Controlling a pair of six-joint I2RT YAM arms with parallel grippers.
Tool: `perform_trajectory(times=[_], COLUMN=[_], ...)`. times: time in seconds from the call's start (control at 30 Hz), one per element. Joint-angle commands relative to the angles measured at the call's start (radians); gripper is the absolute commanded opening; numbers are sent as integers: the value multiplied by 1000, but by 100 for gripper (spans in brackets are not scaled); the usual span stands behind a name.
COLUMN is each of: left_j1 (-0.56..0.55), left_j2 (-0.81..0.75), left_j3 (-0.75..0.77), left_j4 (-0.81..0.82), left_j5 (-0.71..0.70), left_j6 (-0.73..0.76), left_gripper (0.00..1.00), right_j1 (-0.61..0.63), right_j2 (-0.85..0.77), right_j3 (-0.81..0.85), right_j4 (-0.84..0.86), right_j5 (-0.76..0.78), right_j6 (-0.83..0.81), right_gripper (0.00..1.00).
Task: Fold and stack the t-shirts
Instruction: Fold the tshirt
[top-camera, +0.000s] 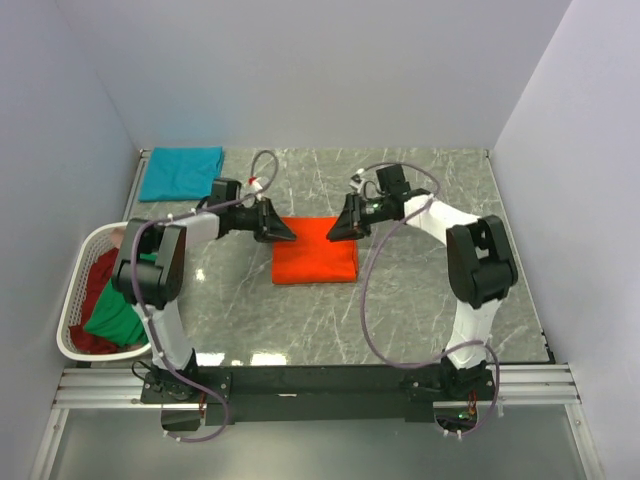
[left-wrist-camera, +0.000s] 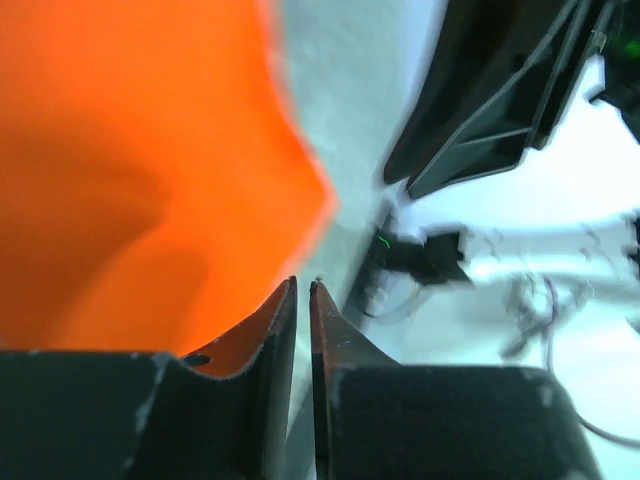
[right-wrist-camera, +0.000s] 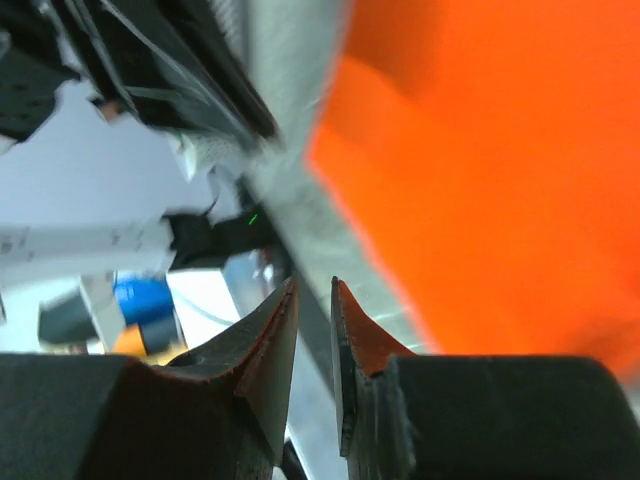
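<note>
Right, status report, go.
Left gripper shut, right gripper part open, both empty, over far corners of orange t-shirt. Folded flat, centre. Teal t-shirt folded far left; green t-shirt, dark red t-shirt in basket. Nothing blocking.

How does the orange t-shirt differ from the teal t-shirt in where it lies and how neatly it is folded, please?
The orange t-shirt lies mid-table, the left pincer and right pincer at its far edge; the teal t-shirt lies in the far left corner, clear of both. The orange t-shirt is a tidy rectangle; the teal t-shirt's outline looks skewed and less square. Both lie folded flat.
</note>
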Motion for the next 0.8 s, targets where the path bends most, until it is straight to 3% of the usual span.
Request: perform_trajectory(times=[0.0,0.07,0.2,0.47,0.6,0.77], left_j1=[-101,-125,-119,-95,-66,-46], left_j2=[-98,-99,13,196,167,12], left_j3=[-114,-178,-191,-128,-100,-91], left_j4=[153,230,198,-108,-199,-341], left_j5=[90,80,59,-116,-150,-7], left_j6=[-123,-163,-156,108,227,430], left_gripper=[16,15,15,13,22,28], right_j1=[100,130,137,40,22,25], right_j2=[-66,-34,41,233,197,5], right_j3=[-96,-116,-176,-198,-199,-211], right_j4=[111,85,94,25,-14,-111], right_j5=[-69,-79,-66,37,45,-3], right_j6=[87,62,36,-102,-145,-246], right_gripper=[27,26,25,22,22,22])
